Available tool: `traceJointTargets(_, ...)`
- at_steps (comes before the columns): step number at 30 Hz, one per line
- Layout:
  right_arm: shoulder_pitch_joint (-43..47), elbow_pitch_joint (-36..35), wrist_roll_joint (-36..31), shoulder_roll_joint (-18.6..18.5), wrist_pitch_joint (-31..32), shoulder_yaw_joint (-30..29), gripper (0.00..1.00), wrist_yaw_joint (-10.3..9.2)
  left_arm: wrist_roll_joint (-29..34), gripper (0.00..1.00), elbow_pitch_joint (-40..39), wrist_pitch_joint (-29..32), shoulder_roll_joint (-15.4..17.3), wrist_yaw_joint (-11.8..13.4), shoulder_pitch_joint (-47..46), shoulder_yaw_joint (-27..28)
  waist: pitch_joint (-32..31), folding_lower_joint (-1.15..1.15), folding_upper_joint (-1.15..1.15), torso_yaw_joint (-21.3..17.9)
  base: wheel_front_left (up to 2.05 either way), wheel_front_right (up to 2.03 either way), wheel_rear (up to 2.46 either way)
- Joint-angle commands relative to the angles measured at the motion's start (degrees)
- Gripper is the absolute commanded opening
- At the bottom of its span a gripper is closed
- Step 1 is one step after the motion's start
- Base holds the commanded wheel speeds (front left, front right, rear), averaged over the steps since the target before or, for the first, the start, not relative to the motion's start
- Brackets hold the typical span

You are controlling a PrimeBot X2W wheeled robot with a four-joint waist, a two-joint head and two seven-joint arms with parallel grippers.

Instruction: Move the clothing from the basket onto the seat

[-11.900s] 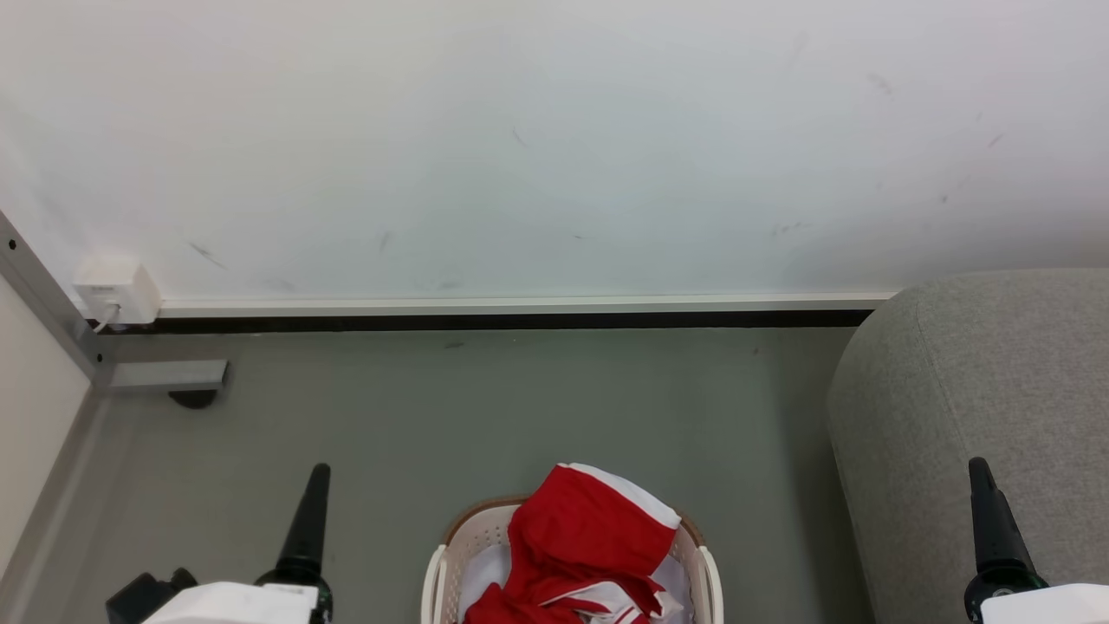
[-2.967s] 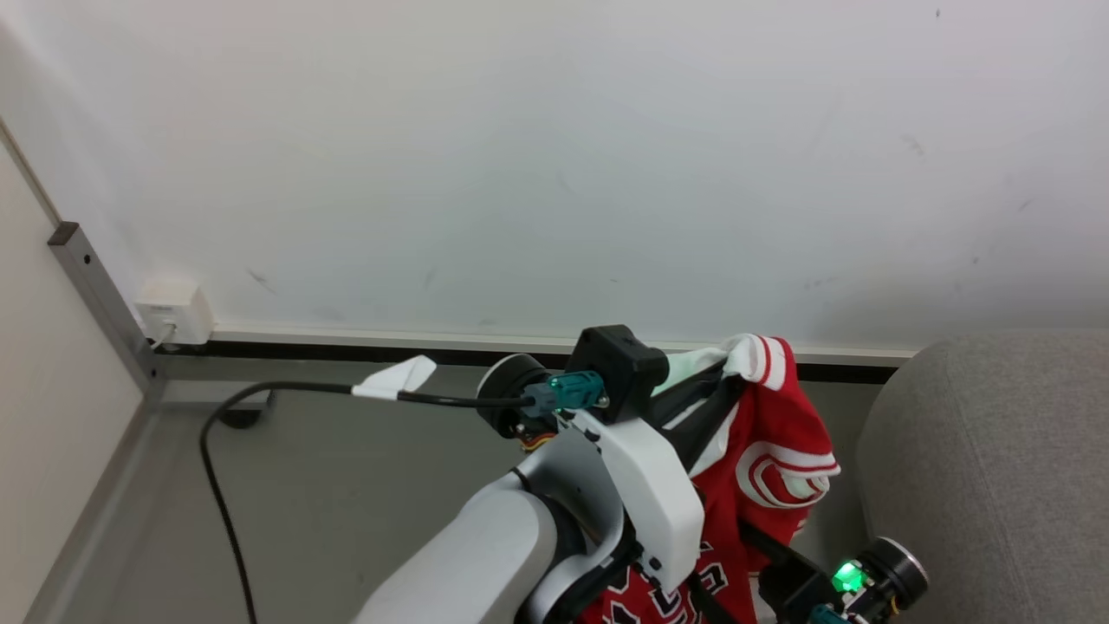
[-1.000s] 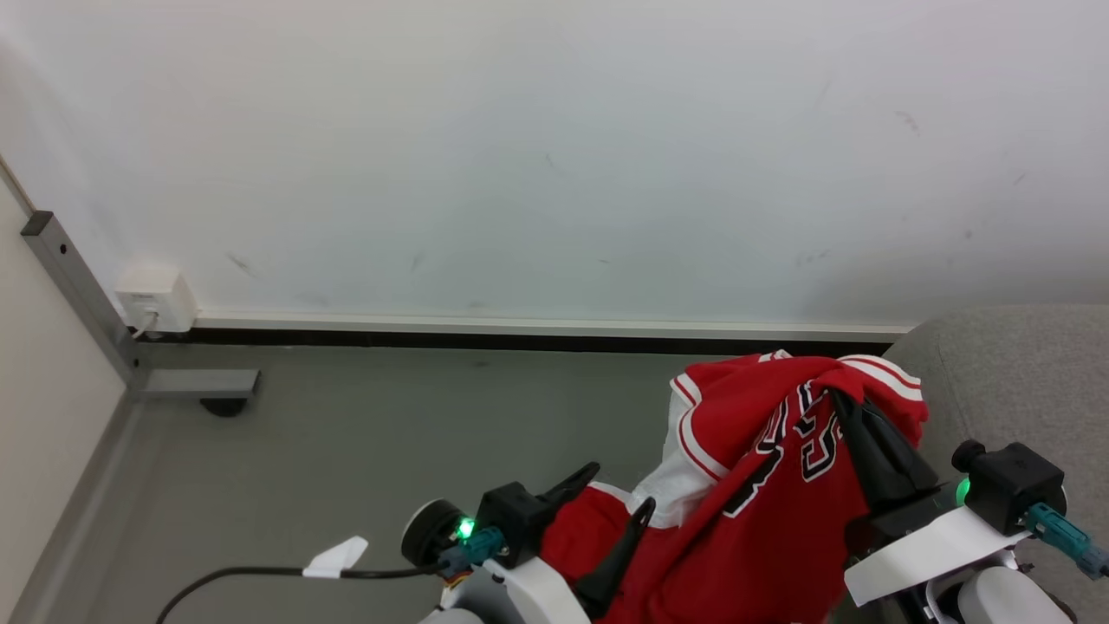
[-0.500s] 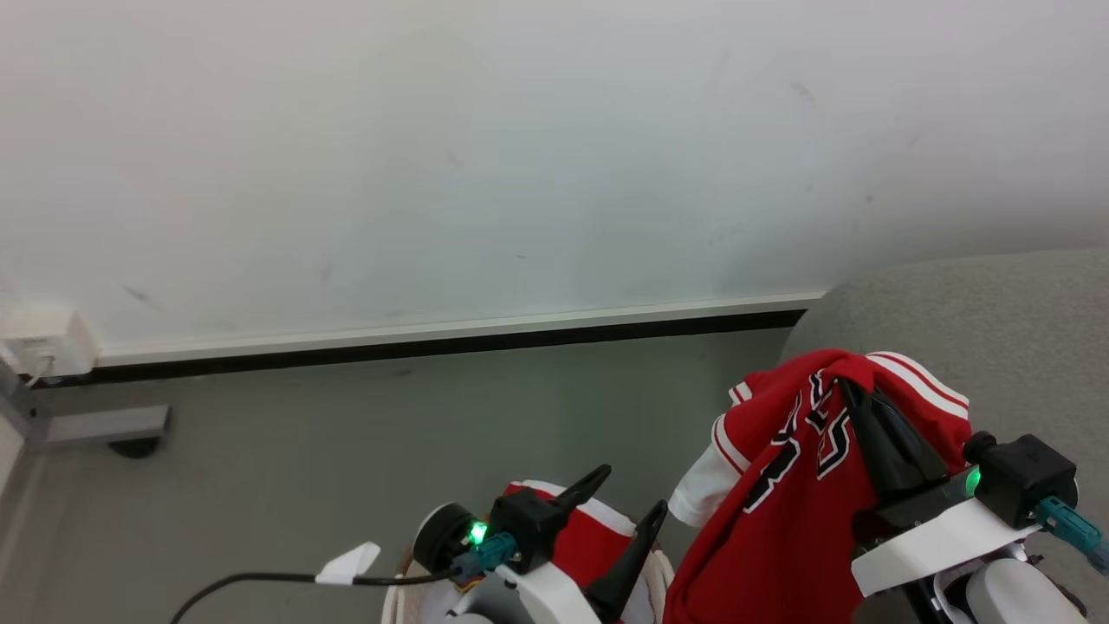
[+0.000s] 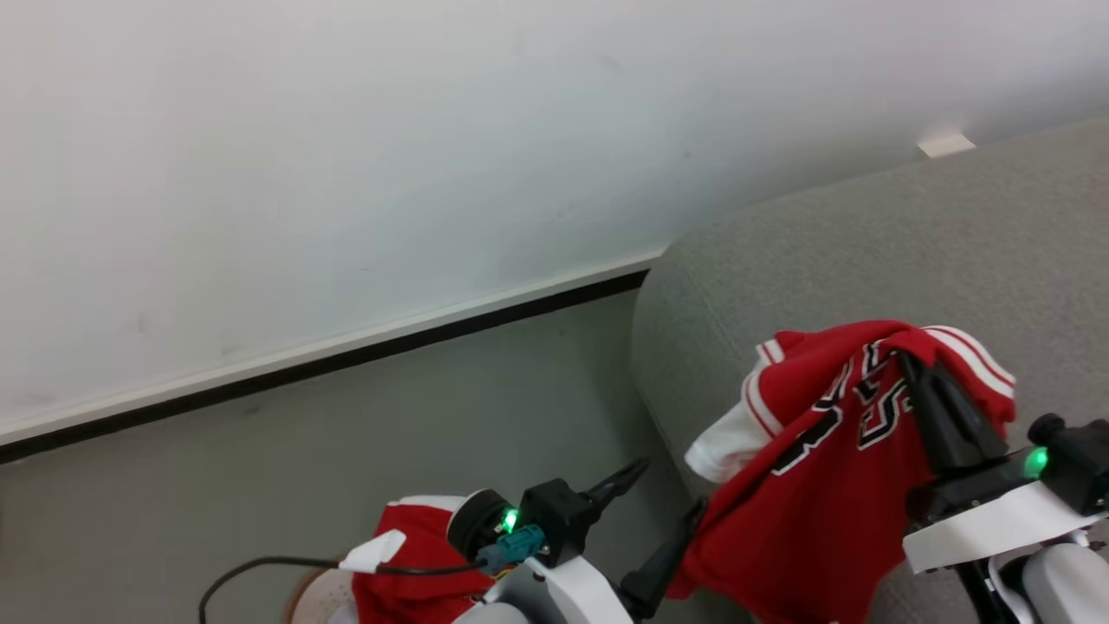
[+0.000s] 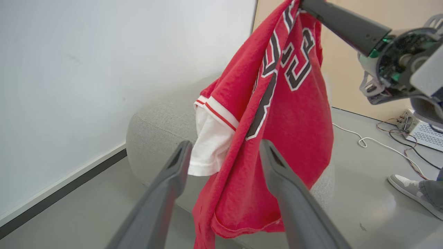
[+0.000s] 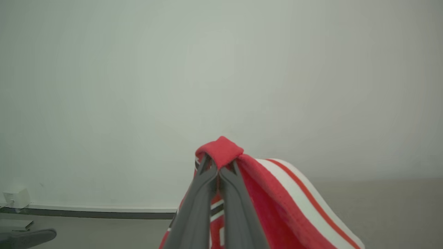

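A: What is borne by the grey floor [image 5: 364,433]?
B: The seat [image 5: 866,260] is stood on it by the wall [image 5: 346,130]; the basket [image 5: 299,602] is set nearby, and a white cable [image 6: 380,144] is laid there.

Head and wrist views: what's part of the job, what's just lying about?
Job: jersey, pinched by the shut right gripper; open left gripper; red garment in the basket; seat.
Lying about: white cable, pale box and a person's shoe on the floor; wall socket.
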Motion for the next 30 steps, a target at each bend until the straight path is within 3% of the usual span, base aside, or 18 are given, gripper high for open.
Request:
traceJointTargets(1, 0.1, -0.3, 0.5, -0.6, 0.0, -0.8, 0.0, -0.12, 0.0, 1.0, 0.2, -0.6, 0.1, 0.1, -0.8, 0.0, 1.6, 0.0, 0.0, -1.3, 0.0, 0.0, 0.0)
traceJointTargets(8, -4.1, -1.0, 1.6, -2.7, 0.0, -5.0, 0.0, -0.12, 1.4, 1.0, 0.1, 0.7, -0.6, -0.4, -5.7, -1.1, 9.2, 0.0, 0.0, 1.1, 0.0, 0.0, 0.0)
traceJointTargets(15, -18.0, 3.3, 2.0, -7.0, 0.8, -9.3, 0.0, -0.12, 3.3, 1.0, 0.5, 1.6, -0.9, -0.9, -13.2, -1.3, 19.4, 0.0, 0.0, 4.9, 0.0, 0.0, 0.0)
traceJointTargets(24, -42.6, 16.5, -0.1, -16.9, 2.9, -18.1, 0.0, -0.12, 5.2, 1.0, 0.6, 1.2, -1.3, -0.6, -21.8, -1.5, 32.1, 0.0, 0.0, 9.9, 0.0, 0.0, 0.0)
traceJointTargets(30, -51.8, 27.9, -4.9, -21.0, 2.3, -23.2, 0.0, -0.12, 5.0, 1.0, 0.9, 0.4, -1.5, 0.0, -24.3, -1.7, 35.9, 0.0, 0.0, 11.8, 0.0, 0.0, 0.0)
